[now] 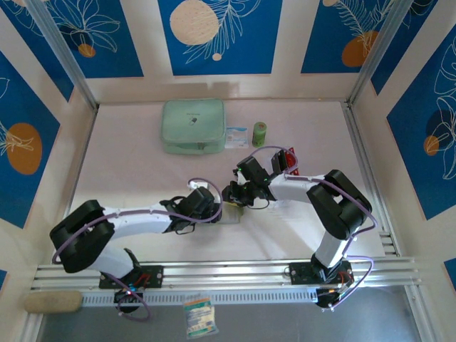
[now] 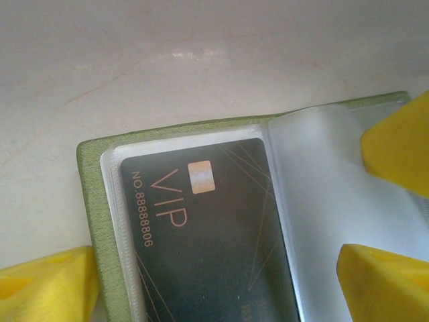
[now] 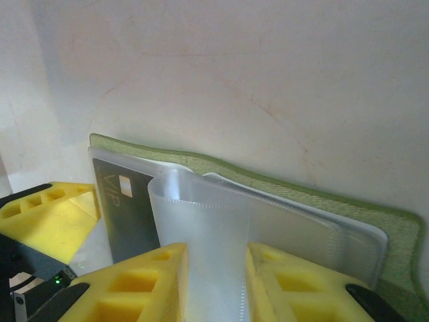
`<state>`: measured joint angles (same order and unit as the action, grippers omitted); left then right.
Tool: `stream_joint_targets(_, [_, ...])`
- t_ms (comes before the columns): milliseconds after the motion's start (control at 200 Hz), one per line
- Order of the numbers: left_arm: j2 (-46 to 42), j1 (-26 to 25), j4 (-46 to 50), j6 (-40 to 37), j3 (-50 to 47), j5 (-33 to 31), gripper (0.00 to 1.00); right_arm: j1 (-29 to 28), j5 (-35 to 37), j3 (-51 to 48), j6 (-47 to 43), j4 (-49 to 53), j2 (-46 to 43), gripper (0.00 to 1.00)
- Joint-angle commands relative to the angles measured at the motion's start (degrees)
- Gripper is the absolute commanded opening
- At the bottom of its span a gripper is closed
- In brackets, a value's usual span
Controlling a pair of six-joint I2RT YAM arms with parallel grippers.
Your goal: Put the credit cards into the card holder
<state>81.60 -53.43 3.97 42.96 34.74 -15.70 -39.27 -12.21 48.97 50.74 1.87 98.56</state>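
The olive-green card holder (image 2: 92, 201) (image 1: 230, 212) lies open on the table between both arms. A black VIP credit card (image 2: 208, 241) sits inside its left clear sleeve, also seen in the right wrist view (image 3: 124, 208). My left gripper (image 2: 214, 288) is open, hanging wide over that page, one finger (image 2: 47, 288) outside the holder's left edge. My right gripper (image 3: 214, 285) is part open around a clear inner sleeve (image 3: 214, 221), which bows upward from the holder (image 3: 301, 194). Red credit cards (image 1: 288, 158) stand to the right, behind my right arm.
A pale mint zip pouch (image 1: 192, 126) lies at the back of the table, with a small packet (image 1: 236, 135) and a green cylinder (image 1: 260, 133) beside it. The red cards sit in a clear rack (image 1: 292, 167). Patterned walls enclose the table.
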Motion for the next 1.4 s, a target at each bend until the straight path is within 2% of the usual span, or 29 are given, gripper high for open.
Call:
stream_joint_targets(0, [-3.2, -0.5, 1.9, -0.8, 0.2, -1.8, 0.91, 0.2, -3.4, -0.9, 1.6, -1.8, -1.8, 0.28])
stream_joint_targets(340, [-13.2, 0.0, 6.7, -0.9, -0.5, -6.6, 0.96, -1.4, -4.1, -0.2, 3.7, -2.4, -3.1, 0.30])
stream_joint_targets(570, [-18.9, 0.8, 8.6, -0.3, -3.1, -9.1, 0.97, -3.2, -3.5, 2.6, 4.4, -1.7, -1.5, 0.39])
stream_joint_targets(670, [-20.5, 1.1, 8.8, 0.1, -4.3, -9.5, 0.97, -3.9, -3.4, 4.2, 4.7, -1.4, 0.1, 0.40])
stream_joint_targets(795, [-21.7, 1.4, 9.2, 0.5, -5.5, -9.6, 0.97, -4.7, -3.4, 6.2, 5.1, -1.4, 2.2, 0.40])
stream_joint_targets(990, [-22.7, 1.6, 9.1, 0.9, -6.9, -9.7, 0.97, -5.6, -3.3, 9.1, 5.5, -0.8, 5.4, 0.46])
stream_joint_targets(1390, [-21.7, 1.9, 7.9, 1.1, -8.5, -8.9, 0.97, -6.0, -3.7, 10.2, 7.1, -2.2, 8.9, 0.47])
